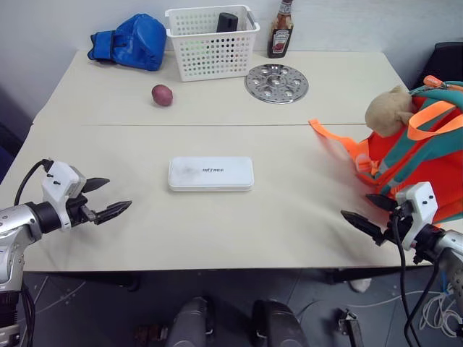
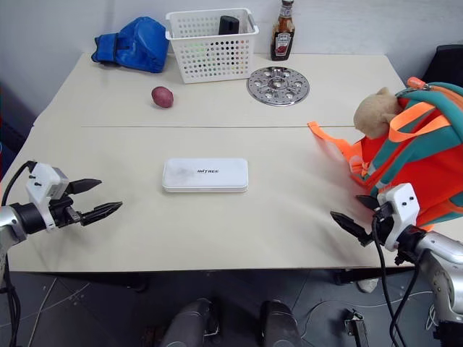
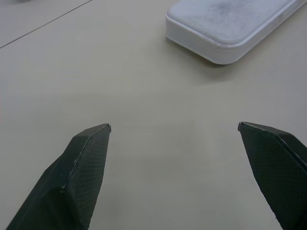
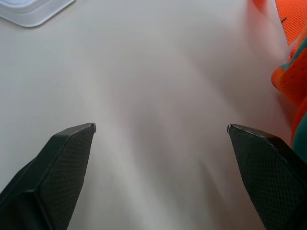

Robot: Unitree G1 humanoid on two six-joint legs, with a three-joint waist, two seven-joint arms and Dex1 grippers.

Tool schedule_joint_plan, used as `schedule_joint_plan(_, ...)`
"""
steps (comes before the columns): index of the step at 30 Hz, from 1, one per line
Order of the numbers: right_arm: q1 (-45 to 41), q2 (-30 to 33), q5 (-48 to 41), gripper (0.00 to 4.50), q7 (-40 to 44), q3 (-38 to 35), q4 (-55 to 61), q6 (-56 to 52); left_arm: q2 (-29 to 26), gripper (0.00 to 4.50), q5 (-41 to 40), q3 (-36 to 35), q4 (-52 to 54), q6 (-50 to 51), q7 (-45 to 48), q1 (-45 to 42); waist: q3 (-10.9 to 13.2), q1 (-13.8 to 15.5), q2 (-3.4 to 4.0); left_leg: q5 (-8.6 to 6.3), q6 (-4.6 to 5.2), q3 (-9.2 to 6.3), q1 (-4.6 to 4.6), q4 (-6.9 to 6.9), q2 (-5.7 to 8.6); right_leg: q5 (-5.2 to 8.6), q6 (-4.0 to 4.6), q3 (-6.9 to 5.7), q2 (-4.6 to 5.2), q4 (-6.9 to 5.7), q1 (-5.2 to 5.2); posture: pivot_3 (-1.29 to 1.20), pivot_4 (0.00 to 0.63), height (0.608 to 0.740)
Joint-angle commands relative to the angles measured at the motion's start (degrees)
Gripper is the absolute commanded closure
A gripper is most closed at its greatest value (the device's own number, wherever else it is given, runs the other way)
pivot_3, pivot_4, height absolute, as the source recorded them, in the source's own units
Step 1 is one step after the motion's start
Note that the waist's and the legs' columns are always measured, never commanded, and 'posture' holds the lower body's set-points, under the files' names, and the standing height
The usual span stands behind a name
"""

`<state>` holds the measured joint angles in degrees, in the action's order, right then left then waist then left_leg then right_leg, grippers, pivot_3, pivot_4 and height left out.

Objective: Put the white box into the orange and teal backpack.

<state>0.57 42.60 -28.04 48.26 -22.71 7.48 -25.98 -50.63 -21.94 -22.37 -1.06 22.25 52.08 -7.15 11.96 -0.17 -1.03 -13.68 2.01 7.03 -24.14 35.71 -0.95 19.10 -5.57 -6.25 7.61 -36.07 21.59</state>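
Box: white box (image 1: 210,173) is lying flat mid-table, between my hands, touching neither.
Left gripper (image 1: 107,198): I am holding it spread, empty, left of the box.
Right gripper (image 1: 369,214): I am holding it spread, empty, just beside the orange and teal backpack (image 1: 419,155).

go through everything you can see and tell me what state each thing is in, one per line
white box: lying flat, closed, untouched
orange and teal backpack: standing at the table edge
left end effector: open, empty
right end effector: open, empty
sauce bottle: upright, capped
white basket: upright, a dark object inside
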Motion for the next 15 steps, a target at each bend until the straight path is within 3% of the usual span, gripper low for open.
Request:
schedule_joint_plan(1,-0.5,0.6,0.3,0.01,0.1,-0.1,0.5,1.1,-0.5,0.03,-0.6,-2.0,1.2,-1.7,0.3,0.7,0.0,0.0,0.00,0.00,0.00,0.00,0.00,0.00,0.00,0.00,0.00,0.00,0.00,0.00,0.00,0.00,0.150,0.740)
schedule_joint_plan(15,-1.4,0.4,0.3,0.01,-0.3,2.1,2.4,0.3,-0.4,0.03,-1.2,-1.8,1.7,1.2,-2.0,0.5,0.0,0.0,0.00,0.10,0.16,0.00,0.01,0.03,0.00,0.00,0.00,0.00,0.00,-0.06,0.00,0.00,0.150,0.740)
